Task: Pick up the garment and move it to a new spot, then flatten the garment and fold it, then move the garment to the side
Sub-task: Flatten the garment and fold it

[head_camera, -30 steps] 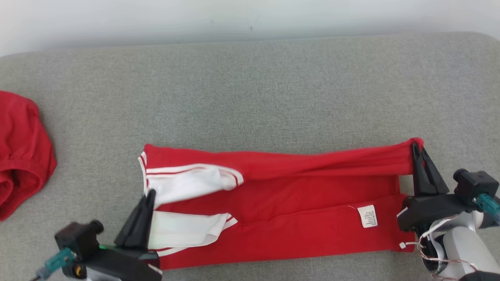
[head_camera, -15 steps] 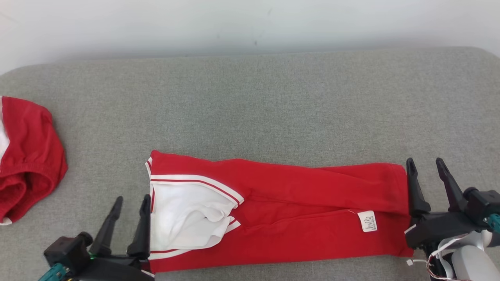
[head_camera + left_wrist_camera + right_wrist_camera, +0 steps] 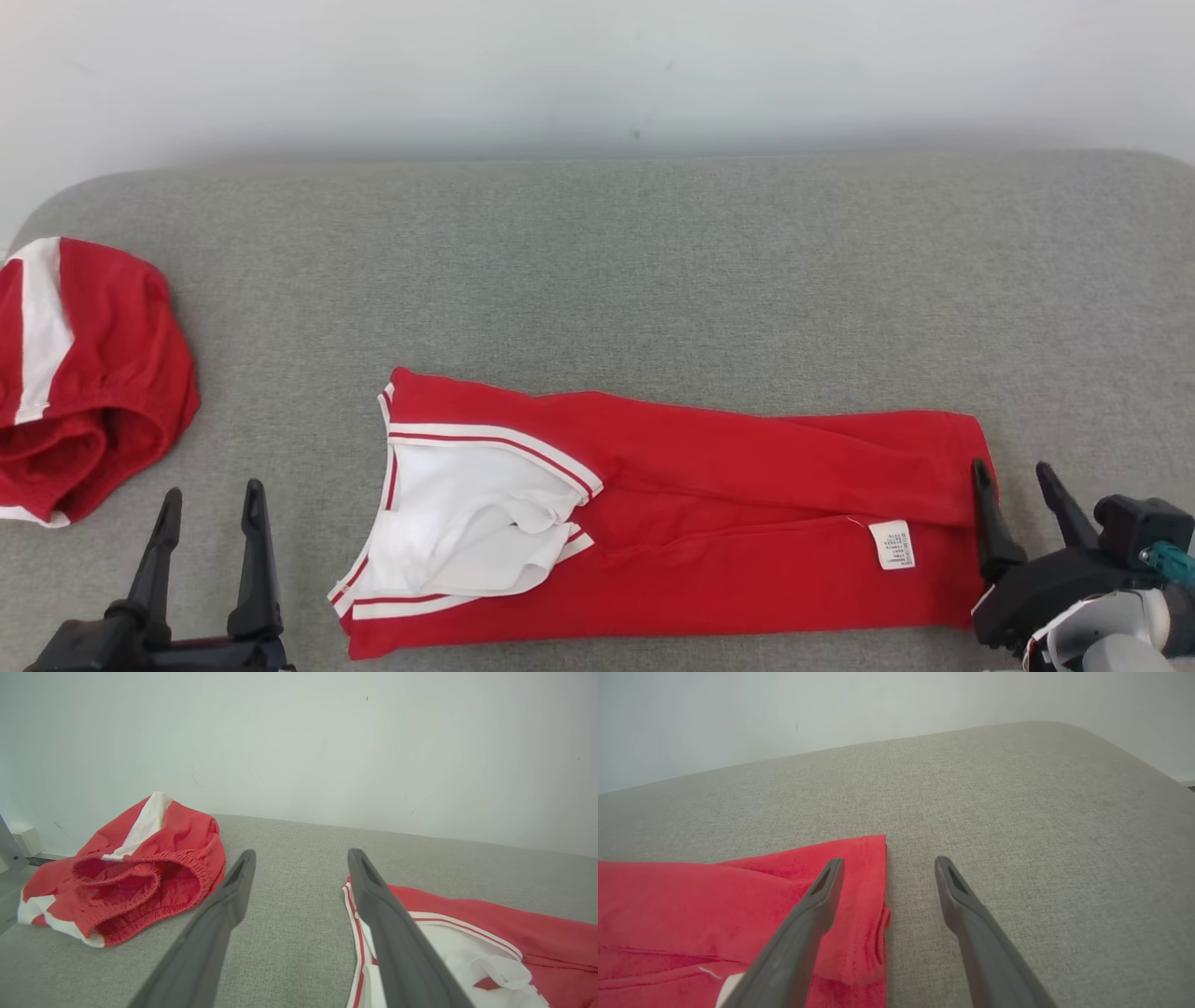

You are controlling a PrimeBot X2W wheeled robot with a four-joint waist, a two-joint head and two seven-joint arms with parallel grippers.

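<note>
The garment (image 3: 747, 523) is a red piece with white, red-striped parts at its left end, lying folded lengthwise into a long band on the grey cushion (image 3: 597, 271). A small white label (image 3: 892, 545) shows near its right end. My left gripper (image 3: 211, 495) stands open at the lower left, apart from the garment's left edge (image 3: 490, 933). My right gripper (image 3: 1016, 471) is open at the garment's right edge (image 3: 738, 891), its left finger over the red cloth, nothing held.
A second red and white garment (image 3: 75, 373) lies bunched at the cushion's far left, also seen in the left wrist view (image 3: 126, 868). A pale wall (image 3: 597, 65) rises behind the cushion. Bare grey cushion stretches beyond and right of the folded piece.
Both grippers opened and let go of the garment's far edge, which now lies folded over the near part. The right one drew back toward me and lower; the left one moved off to the left and rose. The head camera tilted, shifting the whole picture down.
</note>
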